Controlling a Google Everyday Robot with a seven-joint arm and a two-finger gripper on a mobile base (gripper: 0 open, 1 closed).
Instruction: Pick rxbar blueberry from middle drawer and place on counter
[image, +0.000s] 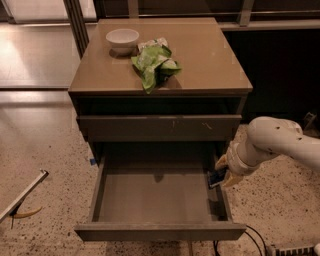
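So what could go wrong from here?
The gripper holds the rxbar blueberry close to the right wall of the middle drawer, so lifting could snag it there or on the scratched drawer front above. On the counter, the bowl and green bag take the left half; setting down there might knock them.

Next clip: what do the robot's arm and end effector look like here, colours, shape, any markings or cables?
The arm is a thick, smooth, off-white tube of rounded shells, with a few small dark dots on top and a ringed collar at the wrist. The end effector, at the drawer's right wall, is pale yellowish. No cables or lettering show on the arm.
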